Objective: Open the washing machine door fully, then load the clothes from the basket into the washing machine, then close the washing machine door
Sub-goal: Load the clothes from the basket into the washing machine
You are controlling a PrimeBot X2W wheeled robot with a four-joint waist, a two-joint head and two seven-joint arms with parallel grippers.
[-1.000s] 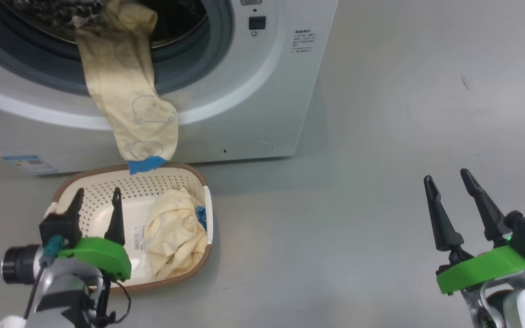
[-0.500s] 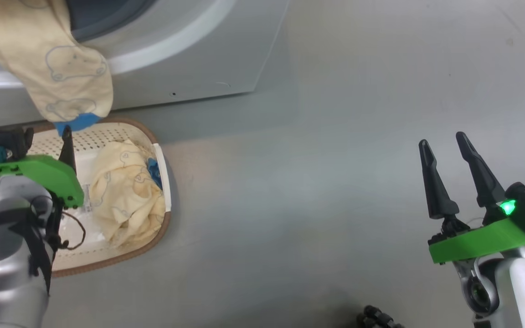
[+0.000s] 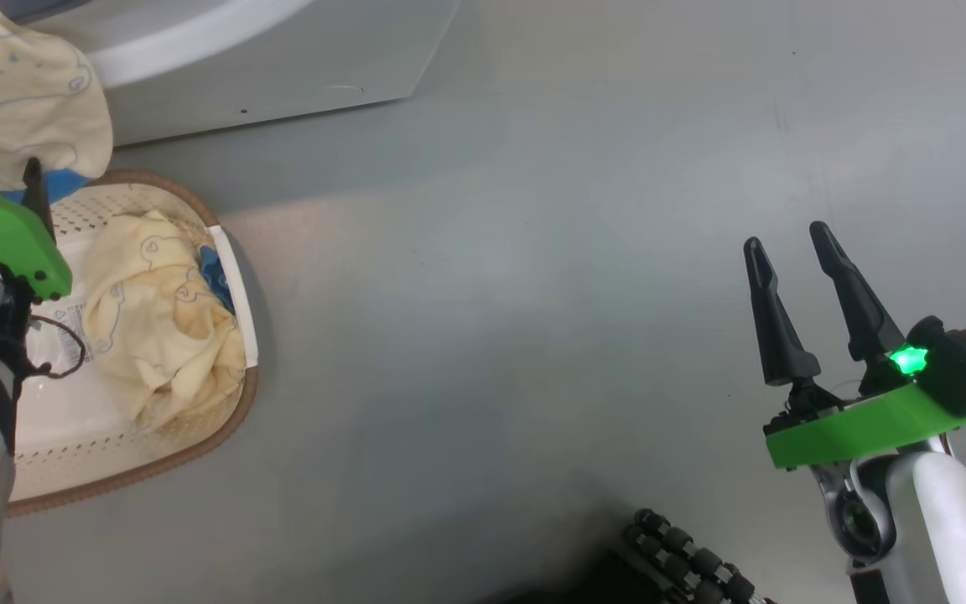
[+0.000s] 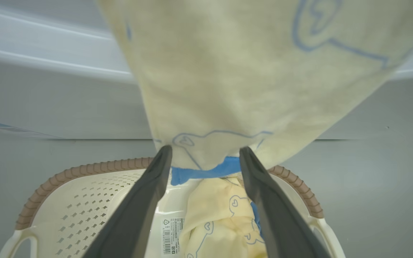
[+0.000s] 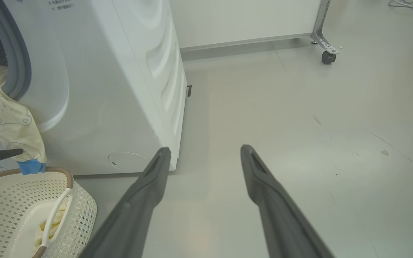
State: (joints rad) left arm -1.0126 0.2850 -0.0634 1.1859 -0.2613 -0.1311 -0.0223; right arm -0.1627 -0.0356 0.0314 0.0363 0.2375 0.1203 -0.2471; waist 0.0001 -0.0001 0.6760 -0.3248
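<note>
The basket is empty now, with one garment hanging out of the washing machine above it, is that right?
Not quite. The basket isn't empty: a crumpled cream garment lies in it, as the head view shows. The other garment does hang out of the washing machine above it.

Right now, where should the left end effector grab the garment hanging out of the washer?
Grip the hanging garment at its lower end, just above the blue patch, coming from the front. That end seems to dangle free above the basket, below the washing machine opening, so spread fingers can straddle it. The open left end effector is lined up there.
</note>
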